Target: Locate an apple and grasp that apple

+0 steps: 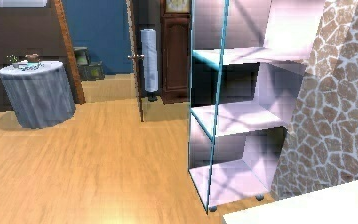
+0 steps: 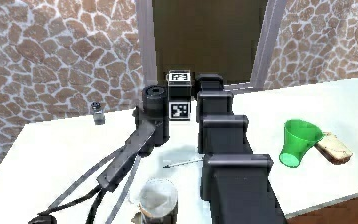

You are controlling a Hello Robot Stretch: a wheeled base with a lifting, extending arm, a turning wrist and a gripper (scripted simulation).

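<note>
Wood floor [image 1: 97, 160] spans the forward view. From its left: a round table [image 1: 37, 100] under a grey cloth, carrying a few things too small to name; a blue wall [image 1: 97, 25] behind it; a white cylinder [image 1: 149, 50] at a doorway's edge; a dark cabinet [image 1: 175, 50]; a glass-sided shelf unit [image 1: 242, 120]; a stone wall [image 1: 337, 90]; the corner of a white tabletop [image 1: 327, 208].

Arm side view, from its left: a small shaker [image 2: 98, 112] upright on the tabletop; my jaws, reaching from their dark body toward the lower left; a pale cup [image 2: 159, 200] just beside them; a thin utensil [image 2: 182, 160] lying flat; my arm [image 2: 237, 170]; a green cup [image 2: 300, 142], tilted; a slice of bread [image 2: 337, 150] just beside that cup.

Whether my jaws are open or closed I cannot tell, nor whether they hold anything. Where the apple is I cannot tell.

Step in hand, as I judge it: searching. To do it well, I should draw the arm back before any turn, since the pale cup and the green cup are near enough for a sweep to knock them. I should then turn the base slowly and approach the round table until its things can be named. I should reach only once a round, apple-coloured shape is certain.
</note>
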